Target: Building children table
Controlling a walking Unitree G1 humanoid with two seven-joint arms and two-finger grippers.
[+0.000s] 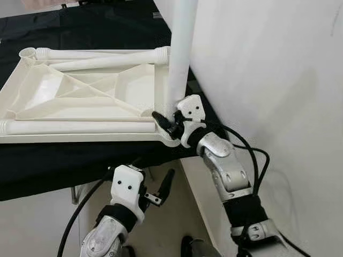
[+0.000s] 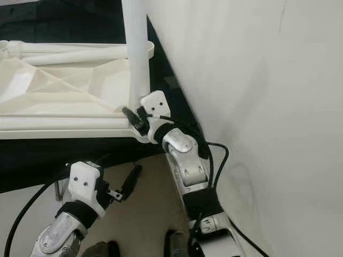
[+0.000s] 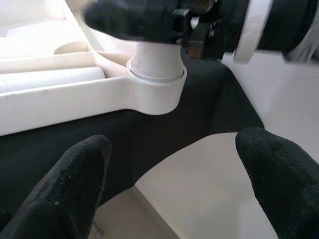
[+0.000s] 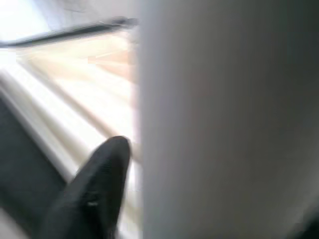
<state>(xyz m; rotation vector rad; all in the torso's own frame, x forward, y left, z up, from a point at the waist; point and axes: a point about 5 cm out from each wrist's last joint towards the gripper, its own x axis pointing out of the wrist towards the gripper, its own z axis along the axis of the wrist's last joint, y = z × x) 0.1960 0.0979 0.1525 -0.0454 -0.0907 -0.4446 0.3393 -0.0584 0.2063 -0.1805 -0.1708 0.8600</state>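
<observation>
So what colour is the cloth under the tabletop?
Black cloth beneath the white tabletop, clearest in left eye view.

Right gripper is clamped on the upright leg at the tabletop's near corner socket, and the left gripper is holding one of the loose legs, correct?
Not quite. The right gripper is on the upright leg at the tabletop corner, but the left gripper holds nothing: it hangs open below the table edge, as the left wrist view shows.

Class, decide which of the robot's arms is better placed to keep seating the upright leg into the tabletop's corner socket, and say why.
Right. The right gripper is at the base of the upright leg, by the corner socket. The left gripper hangs open below the tabletop, holding nothing.
</observation>
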